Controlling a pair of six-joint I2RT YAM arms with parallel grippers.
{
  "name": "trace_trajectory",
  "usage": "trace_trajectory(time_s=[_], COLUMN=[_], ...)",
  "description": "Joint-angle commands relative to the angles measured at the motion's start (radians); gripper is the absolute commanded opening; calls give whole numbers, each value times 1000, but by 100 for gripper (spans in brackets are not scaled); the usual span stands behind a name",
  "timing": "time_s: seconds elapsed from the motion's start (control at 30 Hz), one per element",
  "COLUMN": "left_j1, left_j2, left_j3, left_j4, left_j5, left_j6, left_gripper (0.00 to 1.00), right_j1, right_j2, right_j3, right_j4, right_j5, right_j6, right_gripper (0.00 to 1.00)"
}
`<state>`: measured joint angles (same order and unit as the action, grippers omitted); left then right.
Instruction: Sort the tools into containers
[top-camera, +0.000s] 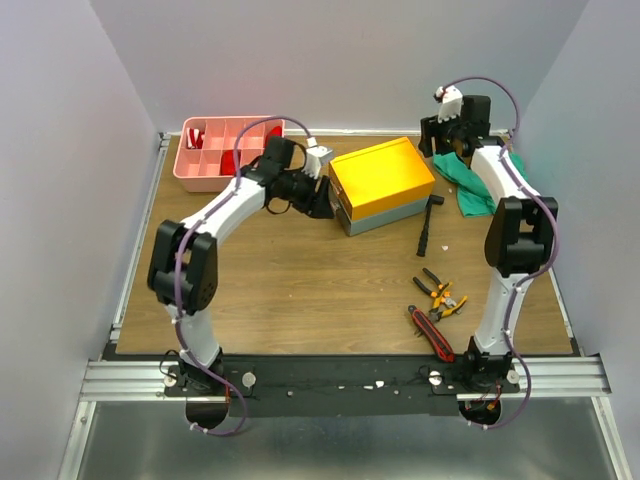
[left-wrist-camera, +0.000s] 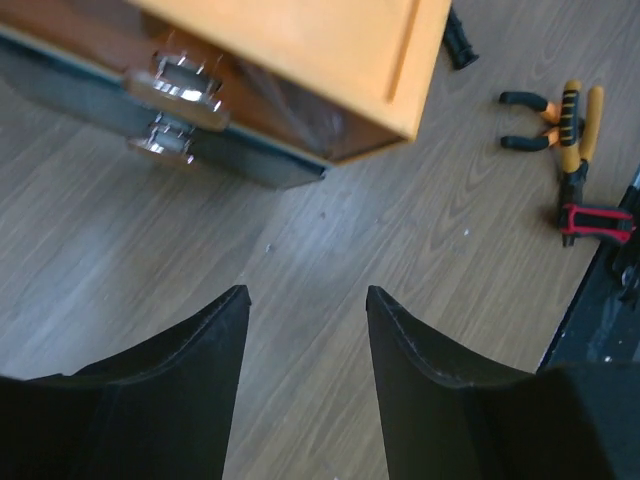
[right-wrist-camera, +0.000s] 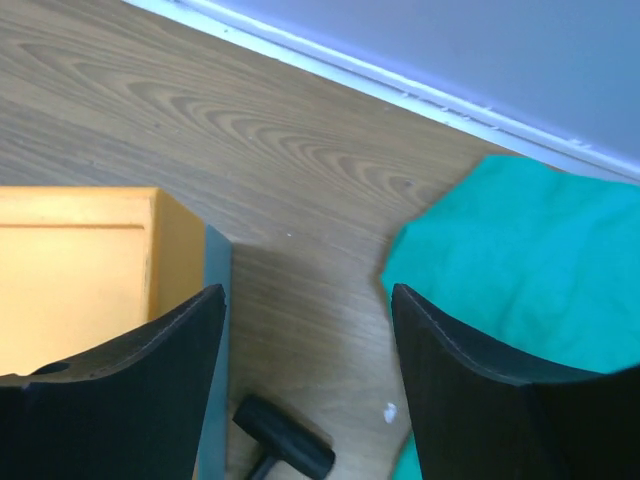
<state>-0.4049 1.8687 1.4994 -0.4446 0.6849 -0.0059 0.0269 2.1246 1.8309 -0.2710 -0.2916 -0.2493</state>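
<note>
Both stand open and empty: left gripper (left-wrist-camera: 305, 298) over the table (left-wrist-camera: 150, 260), toolbox (left-wrist-camera: 330, 50) just ahead; right gripper (right-wrist-camera: 308, 292) above the hammer (right-wrist-camera: 287, 442), cloth (right-wrist-camera: 520, 260) to its right.

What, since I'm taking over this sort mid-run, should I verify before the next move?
1. Left gripper empty, jaws apart: ok.
2. Right gripper empty, jaws apart: ok.
3. Toolbox open for loading: not ok, it looks shut.
4. Hammer lying clear for a grasp: ok.
5. Pliers separate from cutter: cannot tell, they lie very close.
6. Pink tray has free compartments: ok, several look empty.
</note>
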Motion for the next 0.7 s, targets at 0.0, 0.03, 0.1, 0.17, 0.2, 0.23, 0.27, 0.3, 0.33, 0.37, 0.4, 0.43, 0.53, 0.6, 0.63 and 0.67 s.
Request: trace_trajectory(time_s=[0.0,0.03,0.1,0.17,0.2,0.23,0.27,0.3,0.33,0.37,0.4,0.43,0.53,0.6,0.63,0.67], left_j1=[40,43,54,63,64,64,63,63,57,52,48,35,14,11,9,9], left_j2=[-98,-98,-68,-8,65,93,105,109,110,116,142,156,191,210,214,218], left_j3=[-110,-117,-127,-32,14,48,51,41,35,54,71,90,124,133,133,133], left_j4=[10,36,105,75,11,-3,13,80,102,110,93,83,67,86,92,98], left_j5=[-68,-58,-71,-103,-160,-177,-195,-208,-252,-275,-300,-352,-412,-394,-392,-400], left_j6=[75,79,28,-63,-119,-194,-228,-262,-296,-368,-397,-425,-470,-491,-497,-508], left_gripper=[61,61,63,61,59,59,59,59,60,60,61,63,64,64,64,64], right_j1=[2,2,5,8,13,16,19,30,34,39,50,54,67,73,74,74], right_j2=[-139,-153,-196,-247,-262,-278,-291,-317,-330,-339,-351,-368,-391,-397,-400,-403], right_j3=[-61,-76,-91,-129,-146,-159,-186,-202,-219,-232,-263,-278,-315,-328,-331,-334], right_j4=[39,30,18,16,21,24,26,26,29,29,30,36,36,36,30,27], right_j5=[103,92,66,80,97,97,101,106,103,97,92,92,81,77,72,66], right_j6=[-24,-22,-18,-12,-1,1,1,-1,-5,-10,-24,-30,-42,-44,-47,-47], right_gripper=[77,77,77,77,77,78,81,83,83,83,83,83,83,83,83,83])
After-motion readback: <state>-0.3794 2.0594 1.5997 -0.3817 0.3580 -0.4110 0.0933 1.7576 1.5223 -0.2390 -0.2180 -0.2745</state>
